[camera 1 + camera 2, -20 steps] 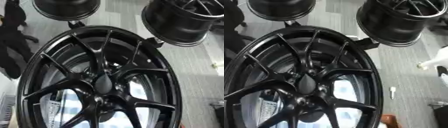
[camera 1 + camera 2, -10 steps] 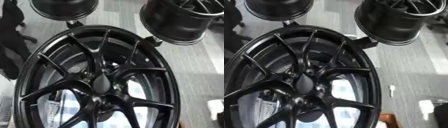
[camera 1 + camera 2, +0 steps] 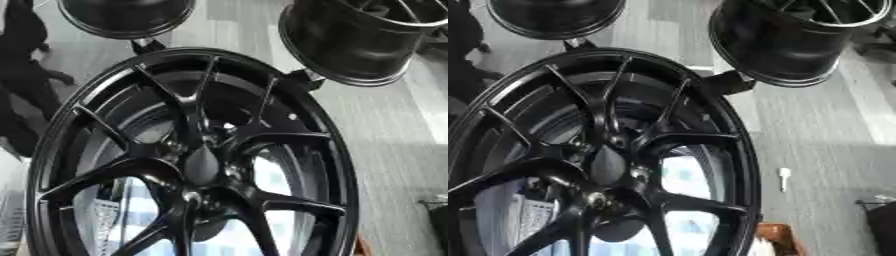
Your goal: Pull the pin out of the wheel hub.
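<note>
Left eye view: big black wheel (image 3: 188, 155) fills most of the frame, face toward the camera, spokes running out from the hub (image 3: 201, 165) at centre. Round the hub sit small bolt holes; a pale glint shows at about 1 o'clock of the hub, but can't tell if that's the pin or just a reflection. No pin can be picked out for sure here. Two more black wheels lie beyond: one at 11 o'clock (image 3: 127, 15), one at 2 o'clock (image 3: 359, 37), both apart from the main wheel's face, though short black brackets seem to link them near its rim. Grey floor (image 3: 394, 140) shows at 3 o'clock.

No robot hand in this view, left or right, so whether either is released, clenched or grasping sth can't be told.

Right eye view: same wheel, shifted toward 9 o'clock, hub (image 3: 605, 167) left of centre. A light-coloured bolt-like spot (image 3: 639, 173) sits just at 3 o'clock of the hub; another metallic one (image 3: 595, 200) at about 6 o'clock. Either could be the pin; can't say which. A small white object (image 3: 783, 178) lies on the floor, well apart from the wheel at 3 o'clock. A brown shape (image 3: 776, 239) peeks out at 5 o'clock by the rim. No robot hand here either.

Judgement: pin prob. sits w/ its long axis pointing out of the wheel face, toward the camera, so the pull would go straight back along that line. Which arm is nearer can't be judged, as neither shows.
</note>
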Controlling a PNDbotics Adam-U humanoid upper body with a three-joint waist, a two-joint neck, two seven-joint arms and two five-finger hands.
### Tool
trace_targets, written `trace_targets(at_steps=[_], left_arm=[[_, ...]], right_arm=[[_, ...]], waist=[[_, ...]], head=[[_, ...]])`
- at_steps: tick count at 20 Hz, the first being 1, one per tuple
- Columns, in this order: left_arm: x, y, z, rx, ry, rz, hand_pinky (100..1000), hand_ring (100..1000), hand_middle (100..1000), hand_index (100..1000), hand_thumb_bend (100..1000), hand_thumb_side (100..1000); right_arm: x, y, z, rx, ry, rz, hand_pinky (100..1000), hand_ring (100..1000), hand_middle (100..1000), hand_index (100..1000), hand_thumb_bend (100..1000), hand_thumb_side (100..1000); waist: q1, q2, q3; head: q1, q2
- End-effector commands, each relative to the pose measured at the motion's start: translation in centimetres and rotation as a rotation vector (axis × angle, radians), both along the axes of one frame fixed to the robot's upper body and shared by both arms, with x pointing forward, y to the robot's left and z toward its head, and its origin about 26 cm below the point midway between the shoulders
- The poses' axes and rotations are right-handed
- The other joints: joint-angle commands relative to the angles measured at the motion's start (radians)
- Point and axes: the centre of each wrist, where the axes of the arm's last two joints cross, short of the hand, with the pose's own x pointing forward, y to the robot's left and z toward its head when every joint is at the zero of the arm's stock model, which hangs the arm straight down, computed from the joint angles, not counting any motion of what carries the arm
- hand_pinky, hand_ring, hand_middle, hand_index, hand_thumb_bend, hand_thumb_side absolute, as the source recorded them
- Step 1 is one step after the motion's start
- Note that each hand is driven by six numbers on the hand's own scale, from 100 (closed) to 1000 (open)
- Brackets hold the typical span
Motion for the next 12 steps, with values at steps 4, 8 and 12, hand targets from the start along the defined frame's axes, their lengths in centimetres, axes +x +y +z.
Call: trace_targets(at_steps=[4, 8, 12], left_arm=[[0.1, 0.3, 0.6, 0.019, -0.008, -0.007, 907, 718, 614, 801, 100, 907], [0.1, 0.2, 0.6, 0.018, -0.009, -0.013, 907, 718, 614, 801, 100, 903], [0.2, 0.0, 0.7, 0.017, -0.012, -0.023, 907, 719, 614, 801, 100, 900]], right_arm=[[1.7, 1.6, 0.2, 0.027, -0.392, 0.227, 762, 593, 621, 753, 100, 100], [2.7, 3.0, -0.5, 0.008, -0.468, 0.34, 767, 572, 604, 739, 100, 100], [3.6, 5.0, -1.7, -0.04, -0.48, 0.404, 775, 563, 594, 728, 100, 100]], waist=[[0.011, -0.018, 0.003], [0.017, -0.018, 0.006], [0.023, -0.015, 0.011]], head=[[0.001, 0.008], [-0.002, 0.011], [-0.008, 0.007]])
